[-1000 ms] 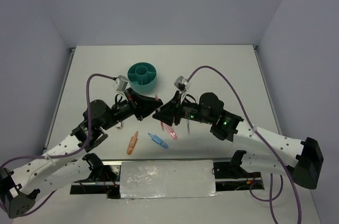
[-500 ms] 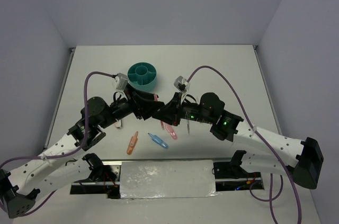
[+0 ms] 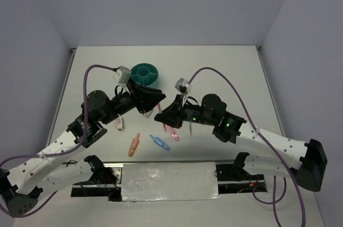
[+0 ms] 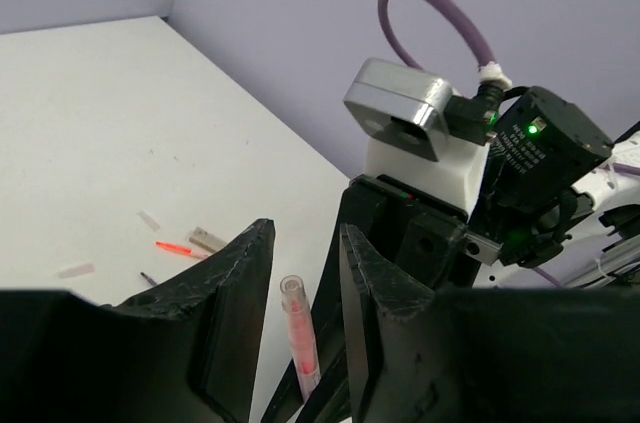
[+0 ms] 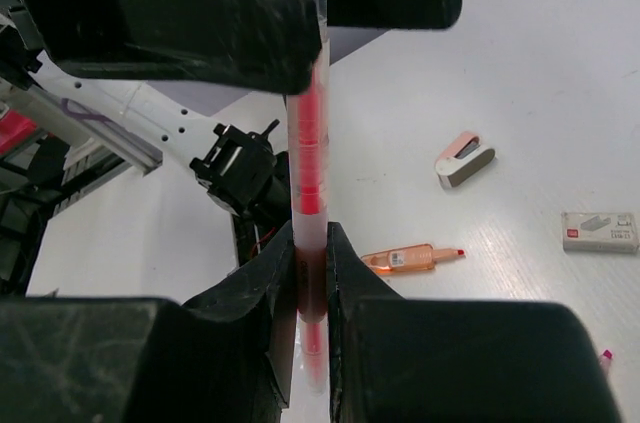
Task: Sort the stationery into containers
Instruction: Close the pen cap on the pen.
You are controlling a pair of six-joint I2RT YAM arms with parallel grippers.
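Right end effector (image 5: 310, 248) grips a slim clear pen (image 5: 308, 123), pink-red inside.

(a) clear pen (image 5: 308, 173) with a pink-red core: upright, its lower part pinched in my right gripper (image 5: 310, 263), above the tabletop's middle.
(b) orange marker (image 3: 133, 145), blue marker (image 3: 159, 142), pink marker (image 3: 171, 133): lying flat, side by side, close to the tabletop's near edge.
(c) teal organiser cup (image 3: 144, 74), round and divided: upright on the far half, left of middle.
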